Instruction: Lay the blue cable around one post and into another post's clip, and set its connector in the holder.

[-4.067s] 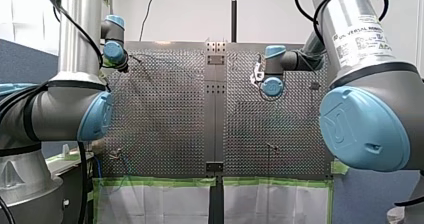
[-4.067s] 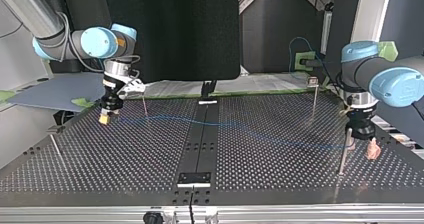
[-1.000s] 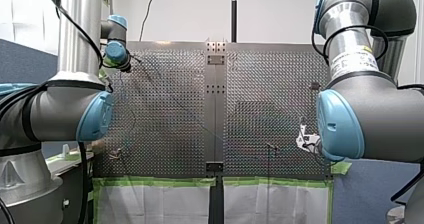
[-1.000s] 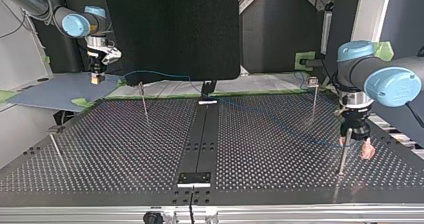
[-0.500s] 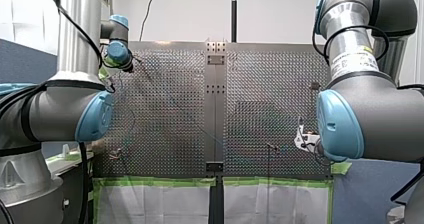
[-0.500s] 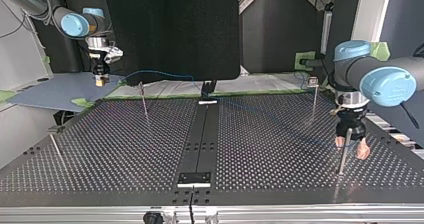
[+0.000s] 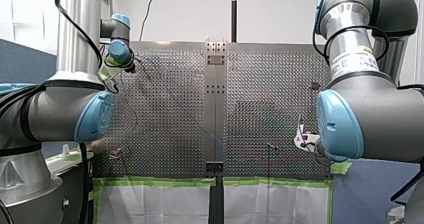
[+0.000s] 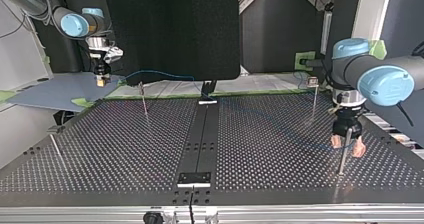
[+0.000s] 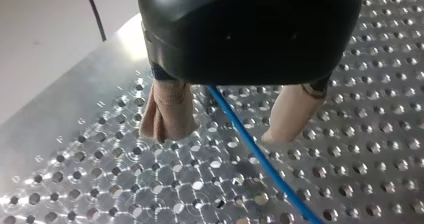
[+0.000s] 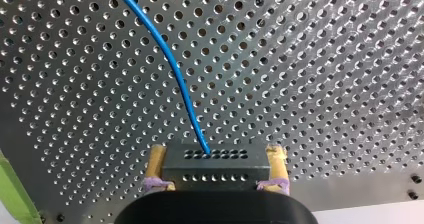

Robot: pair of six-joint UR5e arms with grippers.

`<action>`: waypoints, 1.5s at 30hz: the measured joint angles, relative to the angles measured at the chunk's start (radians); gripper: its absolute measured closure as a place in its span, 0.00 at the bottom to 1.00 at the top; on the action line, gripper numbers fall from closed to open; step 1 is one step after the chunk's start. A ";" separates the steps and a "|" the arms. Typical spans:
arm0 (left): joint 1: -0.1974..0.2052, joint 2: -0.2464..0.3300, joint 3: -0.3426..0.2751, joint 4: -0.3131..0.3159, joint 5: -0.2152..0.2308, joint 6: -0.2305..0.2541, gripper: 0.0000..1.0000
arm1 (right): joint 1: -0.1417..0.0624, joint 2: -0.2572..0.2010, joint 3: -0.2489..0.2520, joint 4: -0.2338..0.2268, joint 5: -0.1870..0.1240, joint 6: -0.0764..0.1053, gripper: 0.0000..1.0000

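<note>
- Where the right wrist view looks along them, the right jaws are seen closed on a black connector (image 10: 216,170), which is clamped between two yellow pads (image 10: 156,165).
- The blue cable (image 10: 174,70) is plugged into the connector's front face and is carried ahead in a curve above the perforated bench (image 10: 325,84).
- In the left wrist view the left jaws are held wide open, with the beige pads (image 9: 169,111) spread apart. The cable is passed between them, apart from both pads, and nothing is gripped.
- In the top view the right jaws are held at the view's left, over a grey-blue sheet (image 8: 55,91) beyond the bench's far edge, so the connector is kept off the bench.
- From there the cable is strung toward the view's right, past the top of the far-left post (image 8: 144,100); whether that post is touched cannot be told.
- The cable is then seen only faintly, crossing the bench to the left jaws at the view's right, which are held low over the bench just beside the near-right post (image 8: 342,159).
- Two more posts are stood on the bench: the far-right post (image 8: 313,98) beyond the left jaws, and the near-left post (image 8: 55,146) by the bench's side edge.
</note>
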 joint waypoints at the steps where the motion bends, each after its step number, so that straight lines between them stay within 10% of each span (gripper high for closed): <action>1: 0.000 0.004 -0.002 0.000 0.000 -0.010 0.00 | 0.000 0.000 0.000 0.002 0.000 0.000 1.00; 27: 0.026 0.062 -0.097 0.074 -0.035 -0.240 0.00 | 0.010 -0.001 0.000 0.029 0.003 -0.009 1.00; 45: 0.042 0.094 -0.097 0.099 -0.073 -0.215 0.00 | 0.012 -0.001 0.000 0.027 0.003 -0.009 1.00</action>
